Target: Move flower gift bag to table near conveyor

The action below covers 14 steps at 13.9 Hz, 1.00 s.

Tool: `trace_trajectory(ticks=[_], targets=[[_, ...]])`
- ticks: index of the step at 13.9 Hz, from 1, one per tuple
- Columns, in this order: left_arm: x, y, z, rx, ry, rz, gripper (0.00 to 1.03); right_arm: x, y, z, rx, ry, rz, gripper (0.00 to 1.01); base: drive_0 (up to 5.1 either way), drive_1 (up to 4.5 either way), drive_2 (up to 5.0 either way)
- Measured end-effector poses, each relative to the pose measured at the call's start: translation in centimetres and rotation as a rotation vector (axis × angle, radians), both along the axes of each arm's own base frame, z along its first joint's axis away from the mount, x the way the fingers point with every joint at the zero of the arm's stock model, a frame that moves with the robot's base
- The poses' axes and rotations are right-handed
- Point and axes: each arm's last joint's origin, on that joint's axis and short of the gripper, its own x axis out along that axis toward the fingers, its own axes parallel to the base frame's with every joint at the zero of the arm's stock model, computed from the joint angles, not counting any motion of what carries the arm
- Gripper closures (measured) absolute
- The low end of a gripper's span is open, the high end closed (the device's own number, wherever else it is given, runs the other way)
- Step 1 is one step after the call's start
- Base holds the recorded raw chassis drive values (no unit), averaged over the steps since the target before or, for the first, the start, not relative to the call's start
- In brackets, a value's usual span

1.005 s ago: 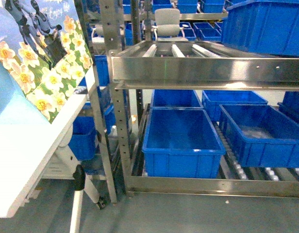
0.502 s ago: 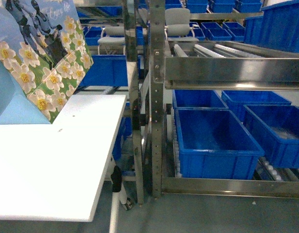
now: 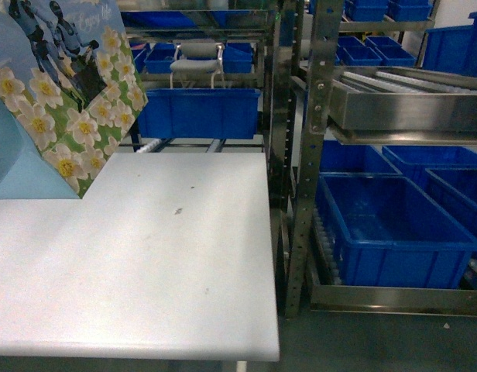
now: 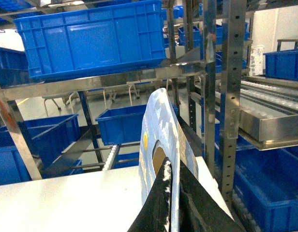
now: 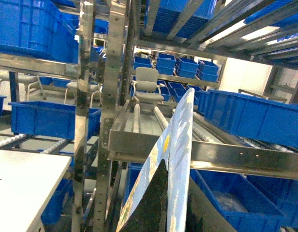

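The flower gift bag [image 3: 64, 93] is held aloft above the far left corner of the counter [image 3: 145, 256], its lower edge appearing to hang just over the white top rather than resting on it, though contact cannot be ruled out from the head view. In the left wrist view the left pincer [image 4: 171, 193] is seen pressed together on the bag's thin upper edge beside its cut-out handle; in the right wrist view the right pincer [image 5: 166, 198] is likewise clamped on an edge of the bag.

The conveyor [image 3: 401, 101] stands just to the right of the counter, with blue bins [image 3: 393, 232] on its lower tracks.

The bag is judged to be light, made of thin glossy card: stiff enough to hold a flat panel, yet easily creased and somewhat slippery. It is best gripped near the reinforced top rim by the handle, with moderate pressure only.
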Motion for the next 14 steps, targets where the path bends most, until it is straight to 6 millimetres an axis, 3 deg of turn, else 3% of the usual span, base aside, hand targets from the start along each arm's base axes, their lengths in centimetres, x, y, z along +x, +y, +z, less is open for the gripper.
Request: trace_trajectory(ticks=[10,14], targets=[[0.02,-0.02,-0.04,0.002,0.002,-0.002,1.01,0.03,0.00,-0.06,-0.001,0.006,0.000,0.98,-4.7,1.01,3.8],[0.00,0.00,0.01,-0.001,-0.001,0.000,1.01,0.00,0.00,-0.01,0.000,0.002,0.000,0.98,-4.9,2.52,2.5]])
